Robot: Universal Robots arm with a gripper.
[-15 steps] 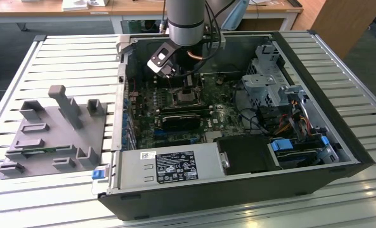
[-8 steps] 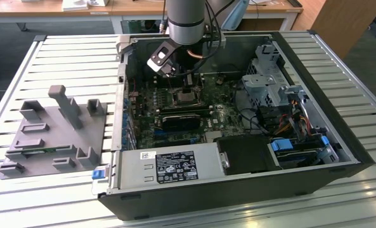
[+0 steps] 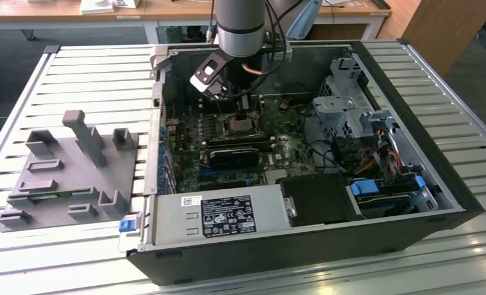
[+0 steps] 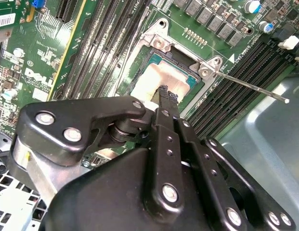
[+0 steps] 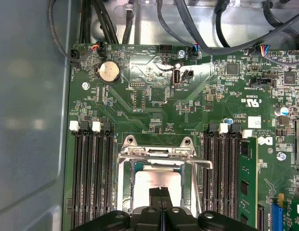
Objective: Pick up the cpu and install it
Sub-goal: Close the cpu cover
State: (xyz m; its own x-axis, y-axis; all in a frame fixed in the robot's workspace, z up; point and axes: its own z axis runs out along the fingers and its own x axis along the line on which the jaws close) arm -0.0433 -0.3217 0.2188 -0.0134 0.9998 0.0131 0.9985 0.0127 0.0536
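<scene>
The cpu (image 5: 148,180), a flat square chip with a pale metal top, lies in the motherboard socket (image 4: 159,43) inside the open computer case (image 3: 439,184). In the exterior view the cpu (image 3: 244,127) sits directly under the arm. My gripper (image 5: 160,195) hangs straight over the chip, its two black fingers pressed together with nothing between them. In the second wrist view the gripper (image 4: 167,94) has its tips at the top face of the cpu (image 4: 159,77); I cannot tell if they touch. The socket's metal load plate (image 5: 156,153) stands raised, and its thin lever (image 4: 250,86) sticks out sideways.
Memory slots (image 5: 91,178) flank the socket on both sides. A black card (image 3: 235,153), a drive cage (image 3: 349,104), loose cables (image 3: 382,153) and the power supply (image 3: 218,215) crowd the case. A grey holder block (image 3: 70,172) with upright posts sits on the slatted table at the exterior view's left.
</scene>
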